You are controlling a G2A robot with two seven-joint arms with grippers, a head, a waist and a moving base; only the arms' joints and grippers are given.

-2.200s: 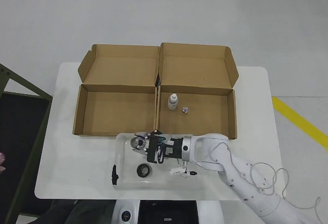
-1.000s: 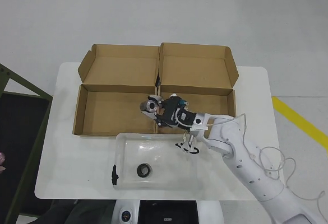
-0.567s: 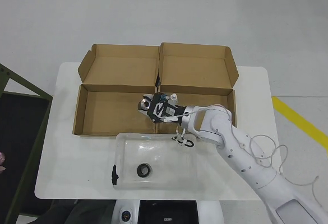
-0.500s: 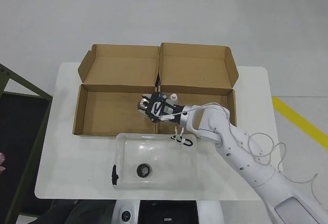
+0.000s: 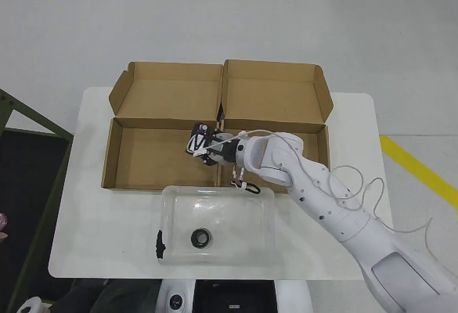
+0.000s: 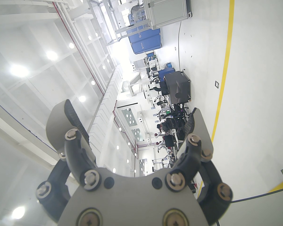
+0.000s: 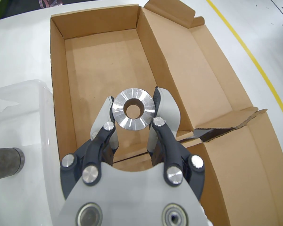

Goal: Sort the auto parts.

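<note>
- Gripping a shiny metal ring (image 7: 133, 111) by its rim, the right end effector (image 7: 133, 114) is clenched on it from two sides, the ring's hole facing the wrist camera.
- From above, that right end effector (image 5: 201, 145) and the metal ring (image 5: 198, 143) hang over the left cardboard box (image 5: 146, 160), near its right-hand end and close to the wall it shares with the right cardboard box (image 5: 299, 160).
- Beneath the ring is the brown floor of the left cardboard box (image 7: 103, 59) — the ring looks clear of it, not resting on it.
- Both boxes sit side by side at the back of the white desk (image 5: 88, 196), lids folded open.
- A clear plastic bin (image 5: 260, 235) stands in front of the boxes, with a dark round part (image 5: 202, 237) lying inside.
- The left end effector (image 6: 131, 114) is released — fingers spread wide with nothing between them, pointed about level out across the hall.
</note>
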